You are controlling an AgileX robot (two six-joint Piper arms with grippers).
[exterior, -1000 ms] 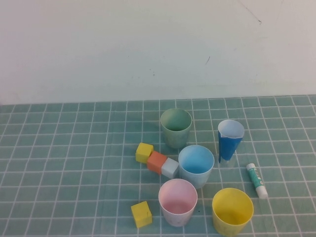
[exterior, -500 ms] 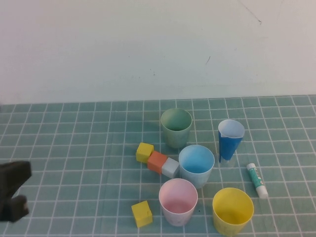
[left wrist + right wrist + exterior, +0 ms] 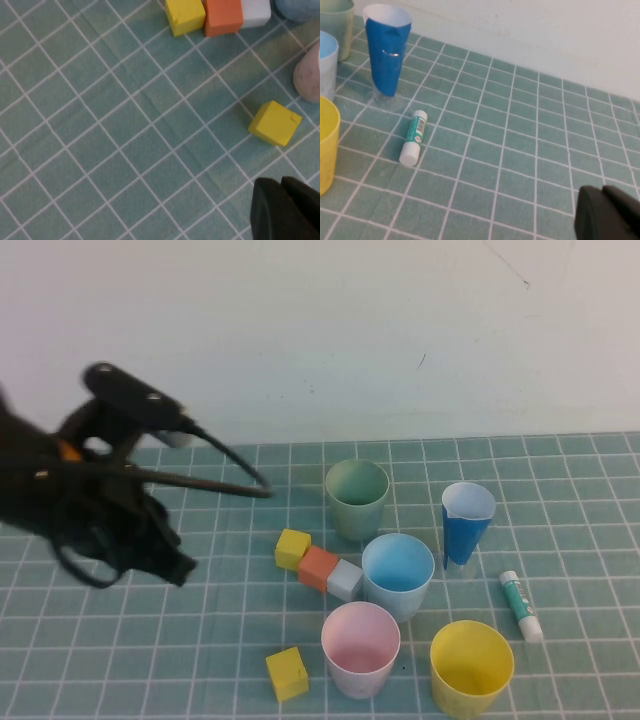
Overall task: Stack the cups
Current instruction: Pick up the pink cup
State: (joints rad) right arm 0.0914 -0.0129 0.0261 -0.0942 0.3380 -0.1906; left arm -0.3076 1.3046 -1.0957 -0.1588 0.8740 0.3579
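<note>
Four wide cups stand upright and apart on the tiled mat: sage green (image 3: 356, 495), light blue (image 3: 398, 573), pink (image 3: 360, 648) and yellow (image 3: 471, 668). My left gripper (image 3: 176, 565) hangs above the mat left of the cups, with nothing in it. In the left wrist view its fingers (image 3: 285, 207) lie together, near a yellow block (image 3: 275, 122) and the pink cup's side (image 3: 309, 75). My right gripper (image 3: 607, 212) shows only in the right wrist view, fingers together, empty, high over the mat away from the yellow cup (image 3: 326, 145), light blue cup (image 3: 326, 65) and green cup (image 3: 335, 20).
A narrow dark blue cone cup (image 3: 467, 523) stands right of the green cup. A glue stick (image 3: 521, 606) lies beside the yellow cup. Yellow (image 3: 292, 548), orange (image 3: 318, 567) and white (image 3: 344, 580) blocks sit in a row left of the light blue cup. Another yellow block (image 3: 287, 673) lies left of the pink cup.
My left arm has swung in from the left edge over the mat's left part. The cups and blocks have not moved.
</note>
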